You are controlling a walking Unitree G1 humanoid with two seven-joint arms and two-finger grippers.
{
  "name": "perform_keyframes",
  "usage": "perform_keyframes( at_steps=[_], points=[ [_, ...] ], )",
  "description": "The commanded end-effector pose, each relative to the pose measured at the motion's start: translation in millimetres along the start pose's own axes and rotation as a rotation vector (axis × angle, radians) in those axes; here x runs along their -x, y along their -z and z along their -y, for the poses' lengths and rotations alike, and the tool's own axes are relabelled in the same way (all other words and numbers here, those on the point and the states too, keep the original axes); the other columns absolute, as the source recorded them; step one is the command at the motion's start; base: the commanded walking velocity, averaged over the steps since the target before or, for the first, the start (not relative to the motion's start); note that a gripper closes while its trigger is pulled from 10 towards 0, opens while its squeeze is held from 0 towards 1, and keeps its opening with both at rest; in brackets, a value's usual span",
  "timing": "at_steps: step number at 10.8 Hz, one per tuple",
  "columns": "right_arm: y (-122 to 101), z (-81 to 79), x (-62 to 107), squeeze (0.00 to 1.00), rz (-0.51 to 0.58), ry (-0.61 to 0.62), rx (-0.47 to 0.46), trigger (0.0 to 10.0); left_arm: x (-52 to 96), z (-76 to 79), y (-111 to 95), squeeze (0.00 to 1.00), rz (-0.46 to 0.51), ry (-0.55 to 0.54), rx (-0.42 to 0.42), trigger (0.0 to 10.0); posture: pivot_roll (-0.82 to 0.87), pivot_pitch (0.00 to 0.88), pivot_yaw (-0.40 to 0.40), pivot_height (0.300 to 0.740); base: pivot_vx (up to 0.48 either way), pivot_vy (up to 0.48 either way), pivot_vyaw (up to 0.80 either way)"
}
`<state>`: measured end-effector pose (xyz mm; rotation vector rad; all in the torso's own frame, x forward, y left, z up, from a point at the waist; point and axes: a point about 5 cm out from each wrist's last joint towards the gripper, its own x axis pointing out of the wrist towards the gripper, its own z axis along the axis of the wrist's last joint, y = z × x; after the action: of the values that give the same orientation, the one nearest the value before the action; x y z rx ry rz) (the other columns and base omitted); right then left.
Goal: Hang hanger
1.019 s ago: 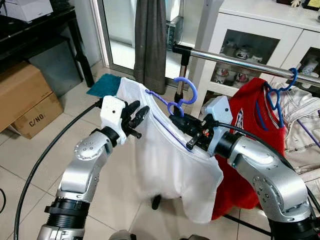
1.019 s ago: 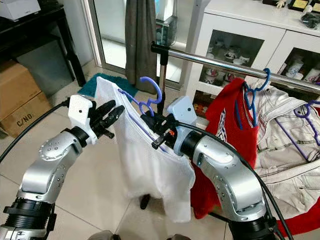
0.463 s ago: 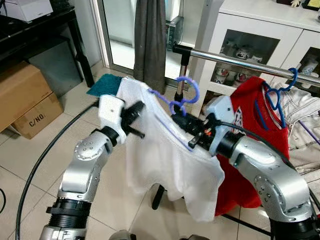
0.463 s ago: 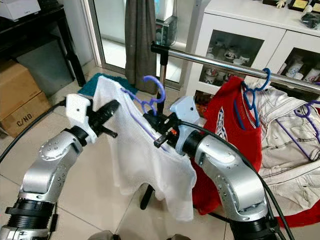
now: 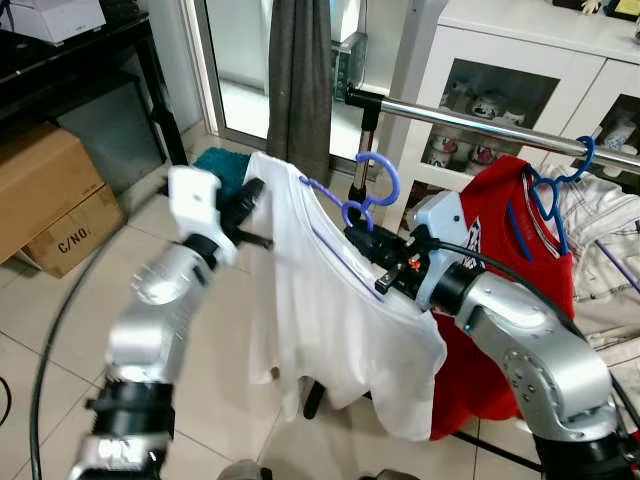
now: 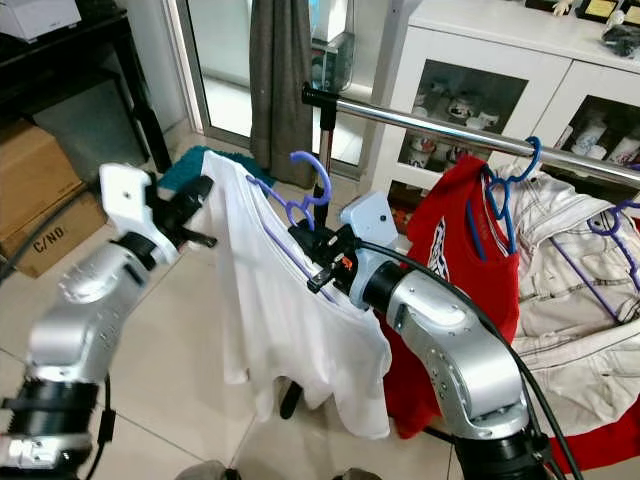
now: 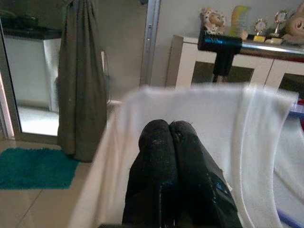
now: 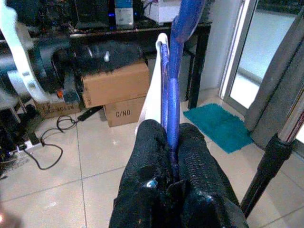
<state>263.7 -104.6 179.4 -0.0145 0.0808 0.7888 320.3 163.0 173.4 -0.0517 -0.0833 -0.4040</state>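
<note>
Right gripper (image 8: 172,142): fingers clamped on the purple hanger (image 5: 372,190), just below the metal rail (image 5: 480,122).
Left gripper (image 7: 168,130): fingers pressed together against the white shirt (image 5: 330,310); head views blur this.

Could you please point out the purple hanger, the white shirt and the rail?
hanger (image 5: 385,180), left eye view, on its hook.
white shirt (image 5: 320,310), left eye view, mid-cloth.
rail (image 6: 420,125), right eye view, bare bar.

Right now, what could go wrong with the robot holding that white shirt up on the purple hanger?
The hanger's hook is not on the metal rail yet, so it could miss. The white shirt sits crooked and might slide off. The right gripper pinches only the hanger's thin neck, so it may twist. The left gripper presses one shoulder.
</note>
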Motion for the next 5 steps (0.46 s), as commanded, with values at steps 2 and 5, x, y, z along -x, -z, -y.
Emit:
perform_keyframes(
  at_steps=[2,5],
  points=[
    [-8,0.3,0.4,0.0,0.035,-0.01,0.027,0.0,-3.1,-6.1,-6,0.0,0.004,0.005,0.02,0.0,-0.04,0.0,-0.041,0.74,0.0,0.0,0.0],
    [-5,1.7,4.1,0.0,0.034,0.006,0.016,0.0,2.0,7.8,-6,0.0,0.005,0.119,-0.037,0.0,-0.04,0.0,-0.03,0.74,0.0,0.0,0.0]
  ],
)
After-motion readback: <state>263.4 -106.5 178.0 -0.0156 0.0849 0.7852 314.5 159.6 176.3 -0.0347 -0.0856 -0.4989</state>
